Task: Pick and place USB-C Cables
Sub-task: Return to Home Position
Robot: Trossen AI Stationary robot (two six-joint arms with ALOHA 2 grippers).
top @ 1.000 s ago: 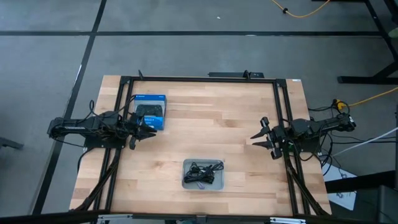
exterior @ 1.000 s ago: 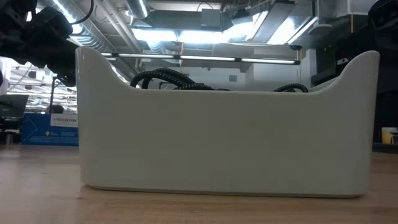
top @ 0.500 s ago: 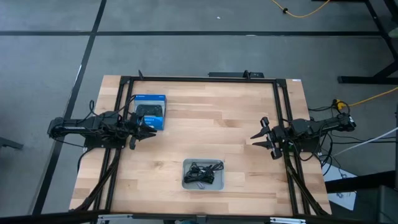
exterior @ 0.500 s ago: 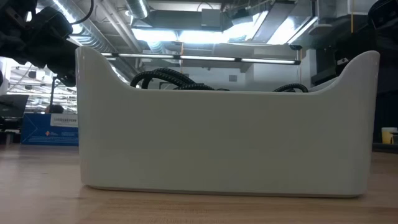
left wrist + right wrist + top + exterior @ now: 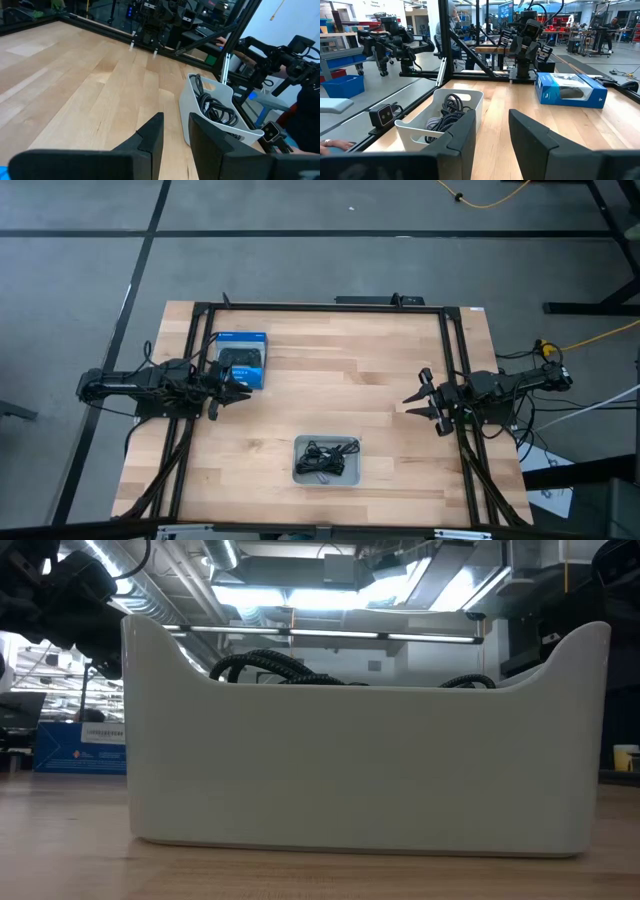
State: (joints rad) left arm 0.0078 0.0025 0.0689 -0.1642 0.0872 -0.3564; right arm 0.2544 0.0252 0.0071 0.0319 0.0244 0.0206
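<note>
The grey tray stands near the table's near edge, and the cable bundles lie inside it: black coils and a pale one. In the low view black loops rise above the tray's wall. The wrist views show the coils in the tray. My left gripper hovers open at the table's left side beside the blue box. My right gripper hovers open at the right side. Both touch nothing.
The blue game-controller box lies at the table's far left. A black frame runs round the table's edges. Bare wood lies between the arms and the tray. A person's fingers show beyond the table in the right wrist view.
</note>
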